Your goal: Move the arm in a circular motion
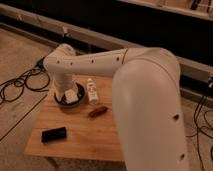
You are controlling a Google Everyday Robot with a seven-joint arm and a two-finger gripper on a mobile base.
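Setting: a dim room with a pale floor [20, 60], a dark wall band behind, and a wooden counter [80, 137] in the middle.
Arm: the cream-white arm [145, 95] fills the right half of the view; its thick near segment rises from the lower right, bends at a big rounded joint, and a slimmer segment reaches left across the back of the counter to a second rounded joint, then turns down.
Gripper: the gripper [64, 95] hangs at the end of that downward link, over the left rear part of the counter, right above or inside the bowl; it is partly open.
Bowl: a dark bowl [70, 97] with something pale inside, partly hidden by the gripper.
Bottle: a small white bottle [92, 91] stands upright just beside the bowl, on its right.
Snack: a reddish-brown oblong item [97, 112] lies near the bottle, toward the front.
Phone: a flat black device [54, 134] lies near the front left, well apart from the bowl.
Cables: black cables [17, 85] loop on the floor to the left of the counter.
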